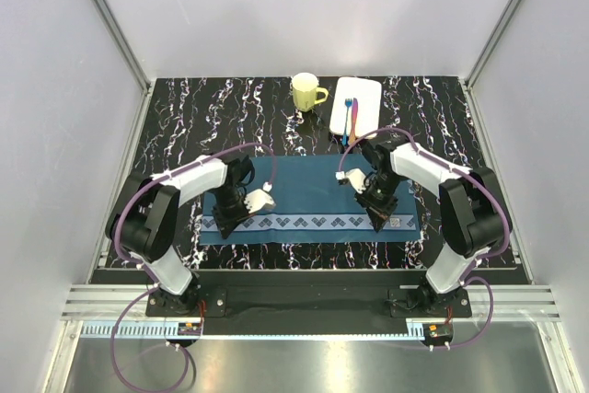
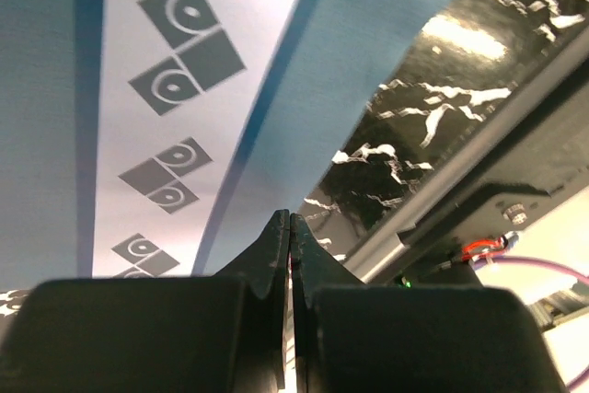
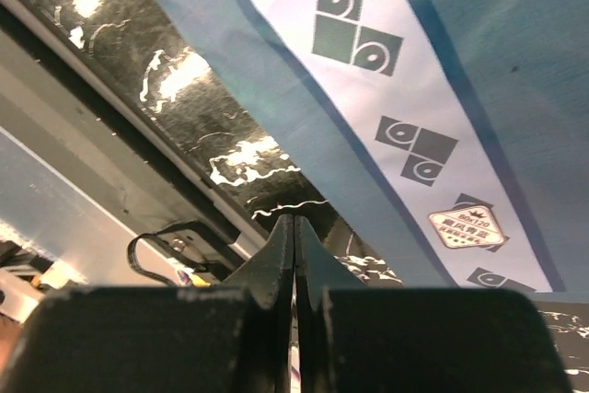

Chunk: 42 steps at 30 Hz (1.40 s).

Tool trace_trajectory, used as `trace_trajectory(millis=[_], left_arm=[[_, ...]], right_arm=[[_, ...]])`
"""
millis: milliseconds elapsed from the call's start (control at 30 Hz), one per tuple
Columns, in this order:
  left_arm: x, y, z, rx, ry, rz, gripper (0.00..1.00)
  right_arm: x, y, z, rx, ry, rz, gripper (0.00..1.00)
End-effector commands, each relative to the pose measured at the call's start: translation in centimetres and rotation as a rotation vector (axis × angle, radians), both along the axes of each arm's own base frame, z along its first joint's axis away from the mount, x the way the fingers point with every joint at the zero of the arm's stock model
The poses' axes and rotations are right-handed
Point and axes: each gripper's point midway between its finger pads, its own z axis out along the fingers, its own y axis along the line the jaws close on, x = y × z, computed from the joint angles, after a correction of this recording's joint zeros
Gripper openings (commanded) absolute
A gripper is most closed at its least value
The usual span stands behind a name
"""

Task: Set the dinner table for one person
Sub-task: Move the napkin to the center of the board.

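The dinner table [image 1: 184, 117] is a black top with white veins. A dark blue placemat [image 1: 308, 192] with a pale patterned border lies flat on it, between the arms. My left gripper [image 1: 221, 225] hangs low over the placemat's near left corner, jaws shut on nothing. In the left wrist view my left gripper [image 2: 290, 218] points at the placemat's near edge [image 2: 313, 89]. My right gripper [image 1: 378, 221] is shut and empty over the near right corner. In the right wrist view my right gripper [image 3: 294, 220] sits above the table [image 3: 184, 108], just off the placemat [image 3: 304, 126].
A yellow mug [image 1: 305, 91] stands at the back centre. Beside it on the right is a white rectangular plate [image 1: 363, 94], and a blue and an orange utensil [image 1: 349, 121] lie on its near end. A metal rail [image 2: 479, 190] runs along the table's near edge.
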Motion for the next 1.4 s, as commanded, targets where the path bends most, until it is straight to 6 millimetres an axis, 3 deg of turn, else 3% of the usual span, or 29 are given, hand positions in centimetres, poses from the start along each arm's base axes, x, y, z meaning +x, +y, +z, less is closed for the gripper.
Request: trace_trajectory(millis=[0, 567, 1000, 1367], left_arm=[[1.4, -0.4, -0.6, -0.007, -0.071, 0.021, 0.0], [4.3, 0.3, -0.9, 0.032, -0.152, 0.041, 0.0], [4.0, 1.8, -3.0, 0.081, -0.118, 0.057, 0.0], [4.0, 2.4, -2.8, 0.086, -0.129, 0.067, 0.0]], right_arm=[[0.9, 0.3, 0.3, 0.008, -0.071, 0.002, 0.0], [2.9, 1.0, -2.1, -0.011, -0.086, -0.038, 0.0], [2.6, -0.2, -3.6, -0.08, -0.093, -0.053, 0.0], [2.3, -2.2, -4.2, -0.152, -0.113, -0.093, 0.0]])
